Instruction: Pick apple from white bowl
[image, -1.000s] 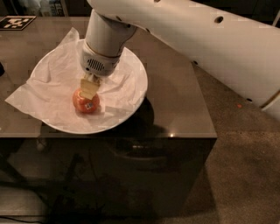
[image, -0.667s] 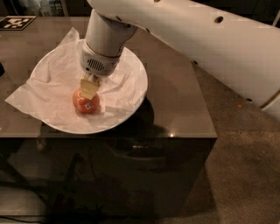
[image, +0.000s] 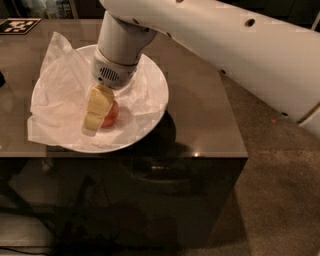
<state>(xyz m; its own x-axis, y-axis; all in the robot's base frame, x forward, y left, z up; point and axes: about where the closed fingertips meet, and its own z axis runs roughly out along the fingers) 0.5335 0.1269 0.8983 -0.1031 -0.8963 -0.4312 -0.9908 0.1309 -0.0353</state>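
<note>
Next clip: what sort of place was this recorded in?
Probably a robot test lab, not a home: a black-and-white marker tag lies on the dark table, with carpet-like floor beside it. The gripper is down in the white bowl, at the apple.

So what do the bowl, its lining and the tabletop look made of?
The white bowl looks like glazed ceramic, possibly plastic: smooth, evenly white rim. Its lining is thin tissue paper, sharply creased and crumpled. The tabletop is hard, brown and semi-glossy, with a glint near its front edge; material unclear. The gripper is down in the bowl, overlapping the apple.
</note>
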